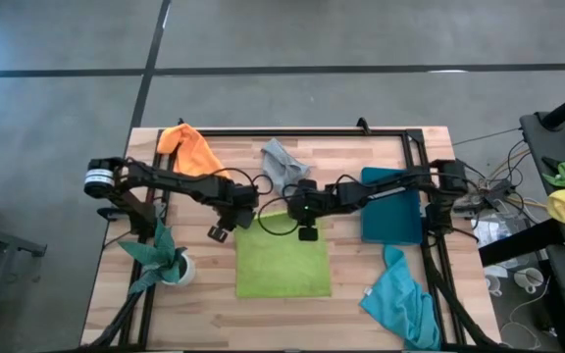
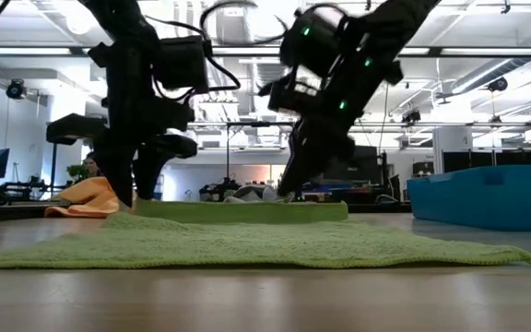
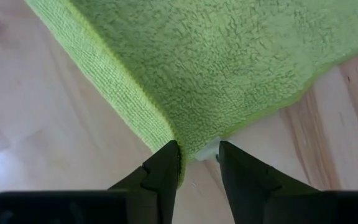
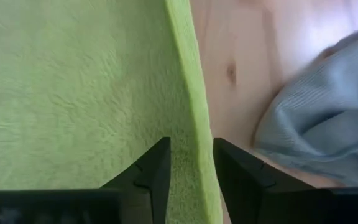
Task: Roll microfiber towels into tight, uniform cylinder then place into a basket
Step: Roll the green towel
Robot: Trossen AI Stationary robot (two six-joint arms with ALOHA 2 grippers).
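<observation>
The lime green towel (image 1: 282, 263) lies flat on the wooden table, and its far edge is turned over into a narrow fold (image 2: 238, 210). My left gripper (image 1: 226, 229) is part open around the towel's far left corner. My right gripper (image 1: 307, 231) is closing on the far edge near the right corner. The orange towel (image 1: 189, 149) and the grey towel (image 1: 282, 162) lie crumpled at the far side. The turquoise towel (image 1: 400, 294) lies at the near right. The teal basket (image 1: 392, 211) stands at the right. My left gripper has the lime towel's folded corner (image 3: 180, 144) between its two parted fingers, which come steeply from above. A white tag (image 3: 209, 149) shows in the gap. The rest of the towel lies on the table. My right gripper has the folded far edge (image 4: 194, 146) between its two fingers, which slant down from the table's right and lie along the edge. The fingertips meet the top of the fold (image 2: 293, 195). The towel stays on the table.
A potted plant (image 1: 165, 257) stands at the near left, close to the left arm. The grey towel (image 4: 316, 124) lies just beyond the right gripper. Black frame rails (image 1: 302, 131) run along the table's far and side edges. Bare wood shows in front of the lime towel.
</observation>
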